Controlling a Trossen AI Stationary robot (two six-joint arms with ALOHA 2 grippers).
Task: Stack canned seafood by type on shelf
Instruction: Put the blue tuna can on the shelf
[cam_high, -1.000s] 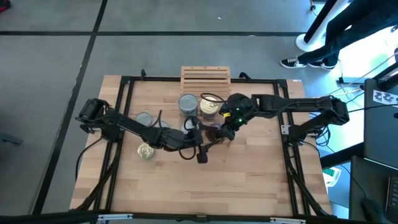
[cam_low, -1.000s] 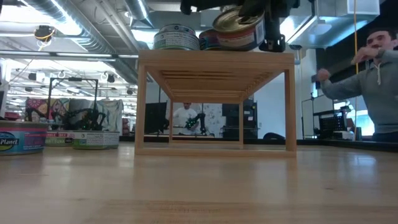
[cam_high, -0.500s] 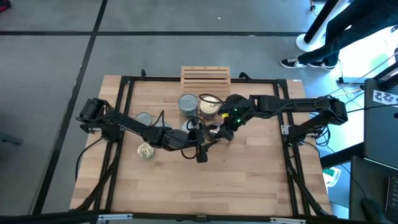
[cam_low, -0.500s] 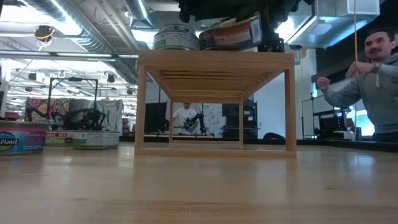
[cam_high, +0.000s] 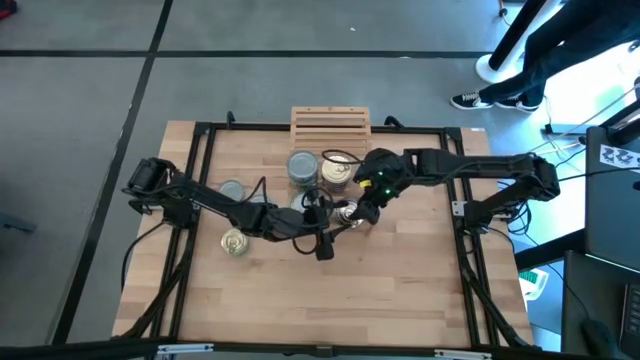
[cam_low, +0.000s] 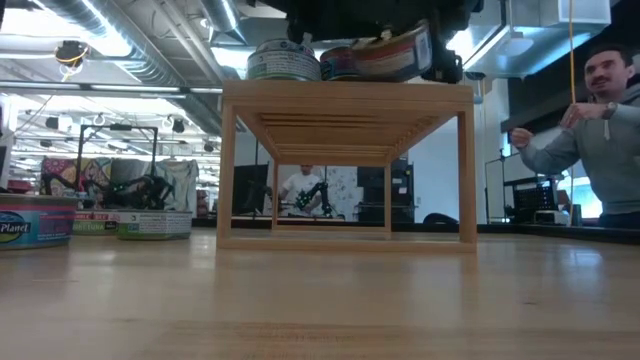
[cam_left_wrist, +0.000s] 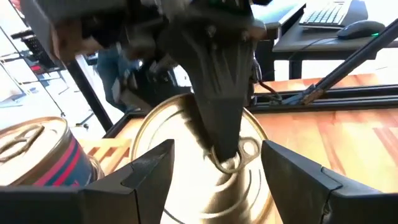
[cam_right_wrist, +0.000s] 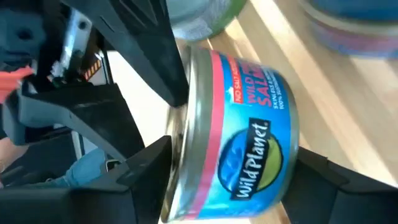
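Your left claw (cam_high: 335, 215) and right claw (cam_high: 357, 213) are meeting over the shelf (cam_low: 345, 92), both spread wide around one golden-topped salmon tin (cam_right_wrist: 239, 165), apparently steadying it for stacking beside the matching tin (cam_high: 336, 172).

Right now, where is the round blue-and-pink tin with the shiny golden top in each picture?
High view: the tin is in the picture's middle, below the light wooden slatted shelf.
Low view: tilted, upper right, just above the shelf top.
Left wrist view: centre, golden top facing the camera.
Right wrist view: centre, label side-on.
Shared landmark: the shelf, seen in the high and low views.
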